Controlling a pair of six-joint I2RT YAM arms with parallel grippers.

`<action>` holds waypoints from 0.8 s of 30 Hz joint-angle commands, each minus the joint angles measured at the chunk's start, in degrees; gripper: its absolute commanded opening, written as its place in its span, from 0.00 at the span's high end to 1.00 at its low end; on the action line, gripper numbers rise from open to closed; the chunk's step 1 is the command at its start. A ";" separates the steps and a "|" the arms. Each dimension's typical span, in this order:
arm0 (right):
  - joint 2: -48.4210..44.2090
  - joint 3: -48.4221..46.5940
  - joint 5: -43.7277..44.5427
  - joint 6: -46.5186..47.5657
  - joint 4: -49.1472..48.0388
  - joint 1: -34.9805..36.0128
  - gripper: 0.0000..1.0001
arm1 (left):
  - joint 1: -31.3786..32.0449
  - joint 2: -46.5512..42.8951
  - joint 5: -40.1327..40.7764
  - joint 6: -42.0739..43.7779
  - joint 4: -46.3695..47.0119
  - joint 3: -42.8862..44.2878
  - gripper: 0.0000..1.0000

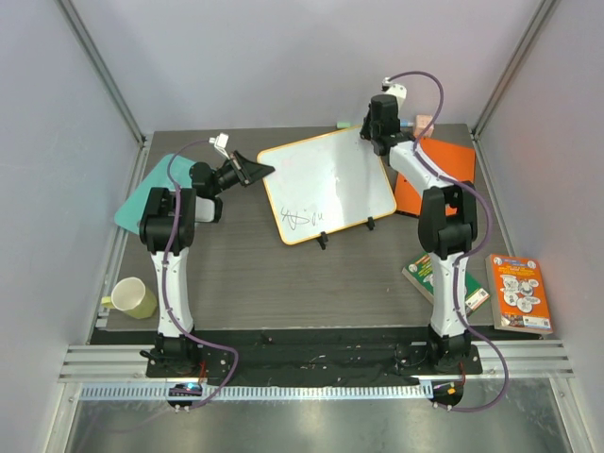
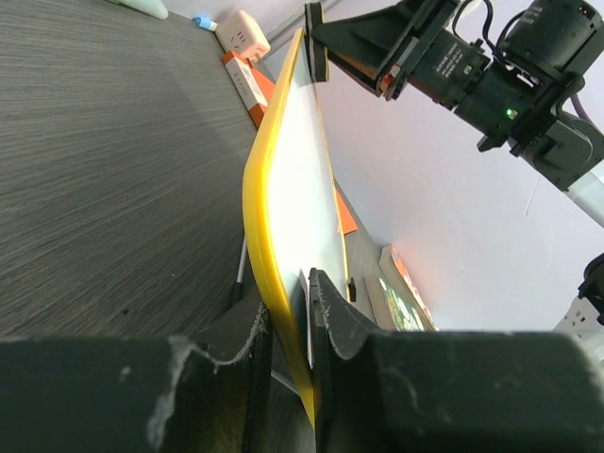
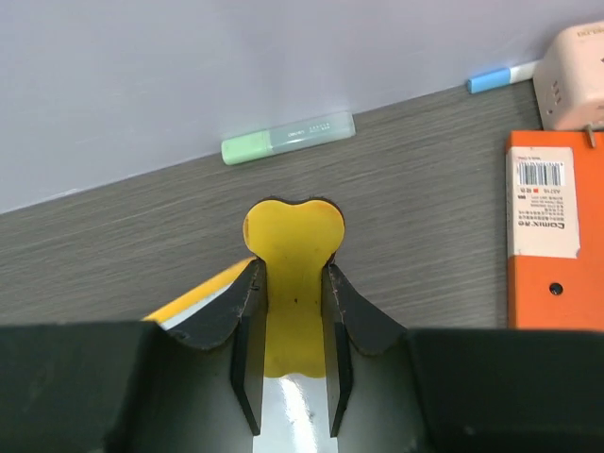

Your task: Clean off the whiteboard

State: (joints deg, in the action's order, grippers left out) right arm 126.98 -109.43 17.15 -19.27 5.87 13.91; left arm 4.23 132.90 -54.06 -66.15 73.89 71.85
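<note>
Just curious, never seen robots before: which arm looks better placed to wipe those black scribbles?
Probably left: the left tool pinches the whiteboard edge nearer the scribbles; the right tool clamps the far corner.

Site: we read this as a robotics lab test cell. Evidence: left arm (image 1: pixel 168 274) + right arm (image 1: pixel 445 274) bolted to a black base plate (image 1: pixel 311 354) on alu rails (image 1: pixel 94 363); white panel walls (image 1: pixel 283 66) w/ metal corner posts (image 1: pixel 104 71) boxing in the tabletop (image 1: pixel 283 283); slotted cable duct (image 1: pixel 311 390) along the front; purple cables (image 1: pixel 420 74) exposed. Props on the bench: mug (image 1: pixel 135 298), books (image 1: pixel 517 293), whiteboard (image 1: pixel 326 184).
</note>
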 commanded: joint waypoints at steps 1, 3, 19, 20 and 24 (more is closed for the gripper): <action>0.11 -2.90 -2.56 0.81 -0.77 1.99 0.99 | 2.10 -0.45 -4.39 3.22 12.25 1.62 1.00; -0.06 -1.50 -2.47 1.59 -1.03 4.35 0.99 | 2.10 -0.54 -4.47 3.22 12.25 1.36 1.00; -14.38 30.66 -0.44 -4.90 -5.60 10.17 0.99 | 2.10 -0.36 -4.30 3.04 12.25 1.62 1.00; -14.56 31.37 -1.14 -4.90 -5.60 10.95 0.99 | 2.19 -0.36 -4.21 3.04 12.25 1.53 1.00; -13.78 32.52 -1.68 -4.03 -5.52 13.94 0.99 | 2.19 -0.36 -4.30 3.04 12.33 1.62 1.00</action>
State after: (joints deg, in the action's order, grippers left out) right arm 112.12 -79.61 18.48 -22.87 -4.58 24.29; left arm 4.27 132.92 -54.13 -66.96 73.28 71.94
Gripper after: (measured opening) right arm 0.293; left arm 0.179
